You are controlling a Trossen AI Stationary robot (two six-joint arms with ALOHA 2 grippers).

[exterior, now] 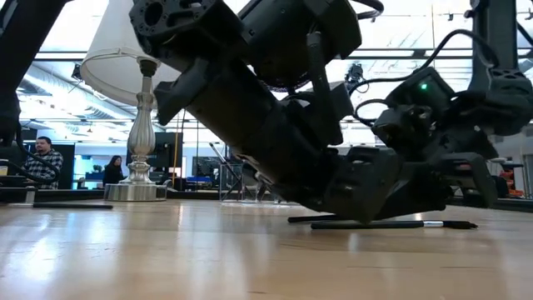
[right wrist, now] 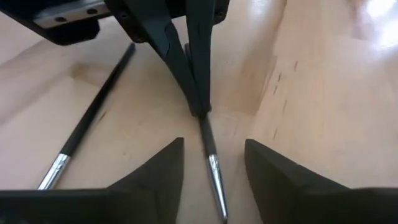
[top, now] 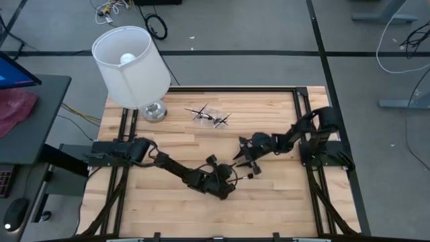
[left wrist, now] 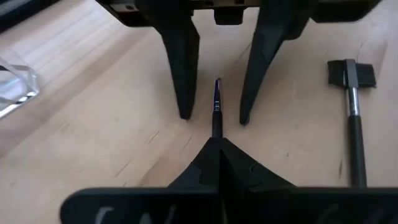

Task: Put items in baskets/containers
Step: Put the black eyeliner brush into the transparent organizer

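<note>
A thin dark makeup brush (right wrist: 210,155) with a silver ferrule sticks out from my left gripper (left wrist: 217,142), which is shut on it near the table's middle front (top: 236,176). My right gripper (right wrist: 214,144) faces it, open, one finger on either side of the brush's free end without touching it. A second brush (left wrist: 354,130) with a flat dark head lies flat on the table beside them. The clear container (top: 211,117) stands farther back with several brushes in it. My left gripper pinches the brush's dark handle (right wrist: 201,119) between its two shut fingertips, slanting down toward the table. The brush runs on past the fingertips, in line with them, ferrule end toward my right gripper. Whether its free end lies on the wood I cannot tell.
A lamp (top: 131,67) with a white shade and silver foot stands at the table's far left corner. Bare wood lies along the near edge and on the left. People sit in the room beyond the table (exterior: 37,162).
</note>
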